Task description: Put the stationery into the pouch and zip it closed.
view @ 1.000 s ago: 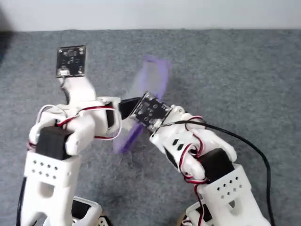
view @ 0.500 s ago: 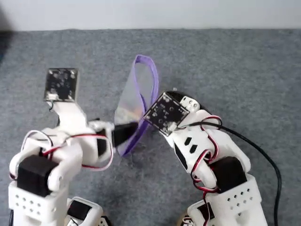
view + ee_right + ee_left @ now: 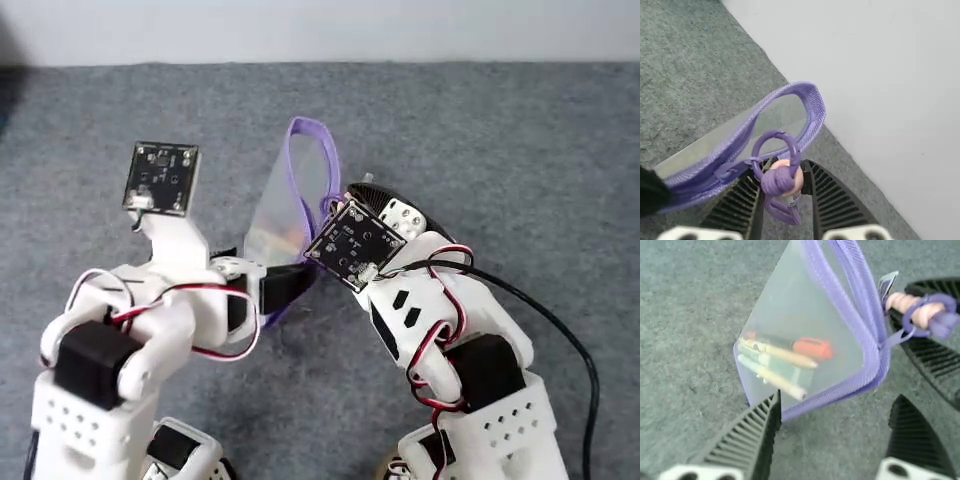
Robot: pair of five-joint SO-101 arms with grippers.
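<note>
**Pouch up on edge between two arms**

We've got grey carpet (image 3: 520, 140) and the clear, purple-edged pouch (image 3: 290, 210) standing tilted on edge. The left gripper (image 3: 837, 400) gapes wide at its lower corner. The right gripper (image 3: 785, 192) pinches the zip pull (image 3: 781, 179). We spot the stationery (image 3: 782, 360) inside the pouch.

Grey carpet-like tabletop (image 3: 520, 140); black cable (image 3: 591, 390) trails over its right part, nr the front edge.

A clear pouch (image 3: 805, 325) edged in purple holds orange, yellow and green stationery (image 3: 782, 362). Its zip pull (image 3: 781, 179) is purple cord with a pink bead. The carpet (image 3: 500, 150) is mottled grey.
</note>
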